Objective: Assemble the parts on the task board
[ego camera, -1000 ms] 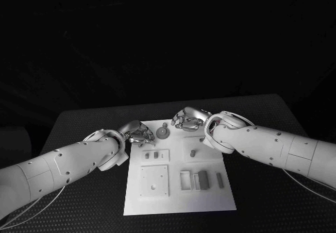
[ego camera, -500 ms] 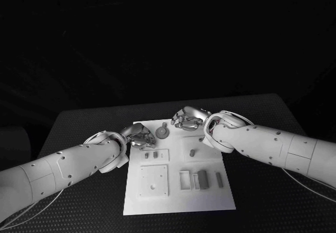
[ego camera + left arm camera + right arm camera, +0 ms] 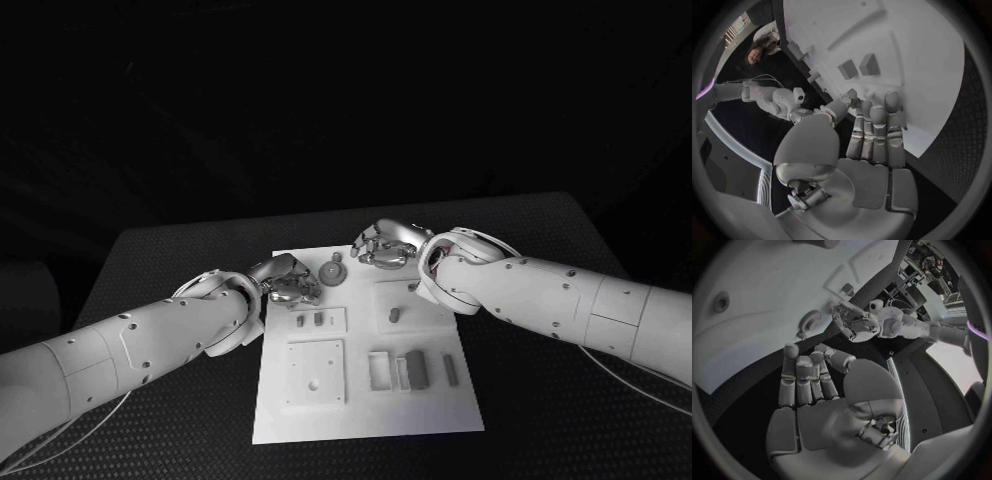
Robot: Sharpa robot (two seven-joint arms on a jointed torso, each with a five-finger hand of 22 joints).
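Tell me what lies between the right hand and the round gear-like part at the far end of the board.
Nothing visible: bare white board separates the right hand from the gear-like part. The left hand sits on its other side.

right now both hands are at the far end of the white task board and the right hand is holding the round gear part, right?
Not quite. Both hands are at the far end of the task board, but the right hand holds nothing: the right wrist view shows its fingers extended and empty, with the round gear part lying on the board.
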